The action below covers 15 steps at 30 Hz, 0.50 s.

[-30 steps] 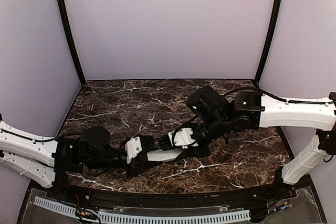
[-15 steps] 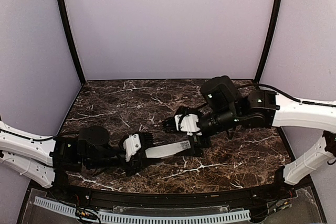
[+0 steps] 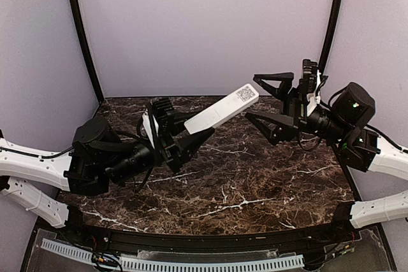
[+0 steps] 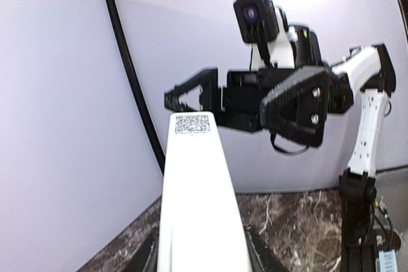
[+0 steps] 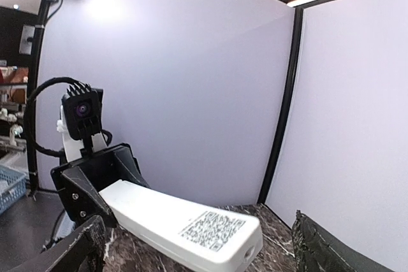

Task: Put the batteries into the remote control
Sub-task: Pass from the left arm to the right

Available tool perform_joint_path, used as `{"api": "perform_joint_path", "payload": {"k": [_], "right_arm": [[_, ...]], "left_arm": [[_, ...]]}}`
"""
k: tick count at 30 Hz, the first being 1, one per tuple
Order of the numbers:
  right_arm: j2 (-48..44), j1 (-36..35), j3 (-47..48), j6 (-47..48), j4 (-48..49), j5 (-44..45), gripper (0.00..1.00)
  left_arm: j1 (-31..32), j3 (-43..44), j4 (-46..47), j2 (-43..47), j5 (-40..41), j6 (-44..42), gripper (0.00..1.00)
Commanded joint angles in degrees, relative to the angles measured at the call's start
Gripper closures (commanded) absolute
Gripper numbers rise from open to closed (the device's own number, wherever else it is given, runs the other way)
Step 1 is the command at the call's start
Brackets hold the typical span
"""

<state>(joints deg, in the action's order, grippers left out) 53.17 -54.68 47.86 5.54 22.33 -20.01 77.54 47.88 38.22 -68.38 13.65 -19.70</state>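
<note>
I hold the remote control up in the air with my left gripper.

My left gripper [image 3: 175,138] is pinching the near end of the remote control [image 3: 222,109], one finger on each side of it. The white bar is lifted off the dark marble table [image 3: 255,189] and tilts up and away toward my right side. The label with the square code [image 4: 192,123] faces up at its far end. Past that end is my right gripper [image 3: 268,101]. Its two black fingers are spread wide apart and hold nothing. It is close to the tip of the remote control but not touching it. Behind it all is the plain pale wall [image 3: 204,30].
</note>
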Motion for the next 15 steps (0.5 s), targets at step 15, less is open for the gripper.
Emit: {"api": "perform_joint_path", "payload": {"k": [15], "right_arm": [[8.2,-1.9,7.8,-17.4,19.4,-22.0,0.33]], "left_arm": [[0.3,8.9,21.5,-8.4,-16.6,7.9,1.00]]}}
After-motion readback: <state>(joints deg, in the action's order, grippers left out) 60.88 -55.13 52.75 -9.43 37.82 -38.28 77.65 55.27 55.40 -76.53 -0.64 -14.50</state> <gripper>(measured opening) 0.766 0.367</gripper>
